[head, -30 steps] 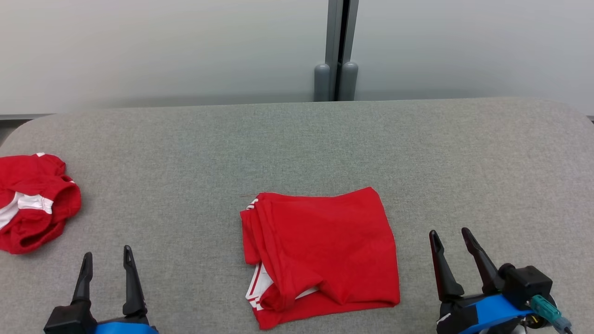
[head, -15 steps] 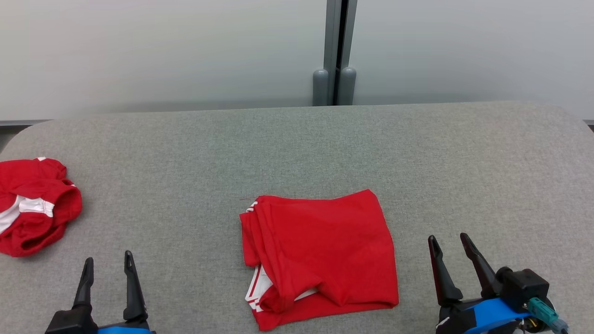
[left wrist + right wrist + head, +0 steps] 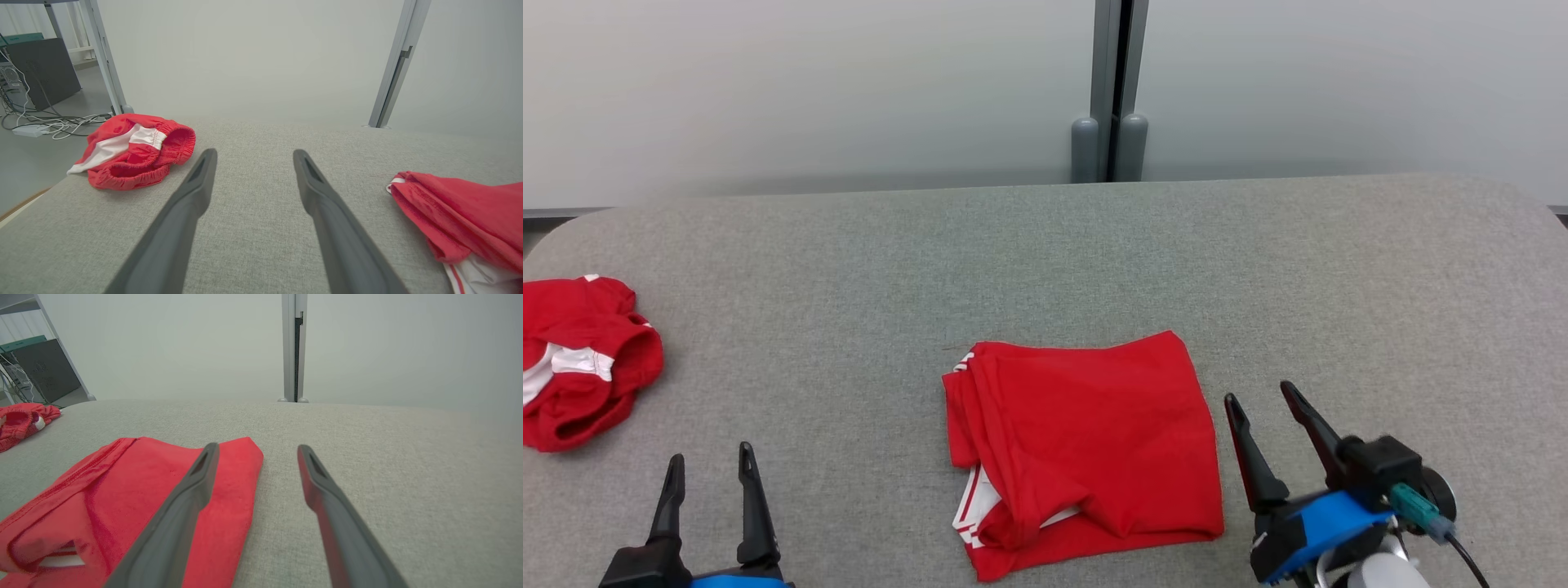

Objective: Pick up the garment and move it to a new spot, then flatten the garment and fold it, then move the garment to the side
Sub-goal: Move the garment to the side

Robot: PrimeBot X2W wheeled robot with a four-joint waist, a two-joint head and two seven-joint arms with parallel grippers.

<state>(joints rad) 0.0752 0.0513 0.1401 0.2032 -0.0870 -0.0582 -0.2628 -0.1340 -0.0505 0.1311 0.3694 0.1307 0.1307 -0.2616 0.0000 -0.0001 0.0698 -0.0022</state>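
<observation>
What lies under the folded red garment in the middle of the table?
The garment lies flat on the grey table. Its own lower layers, with white trim, peek out at the near left corner. Anything else beneath is covered by the cloth.

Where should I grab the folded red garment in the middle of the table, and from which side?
Probably the right edge of the folded red garment, pinching all layers, coming in low from the right, where the open right claw is beside it. That edge looks clean and stacked; the left edge shows loose layers and white trim that could splay.
</observation>
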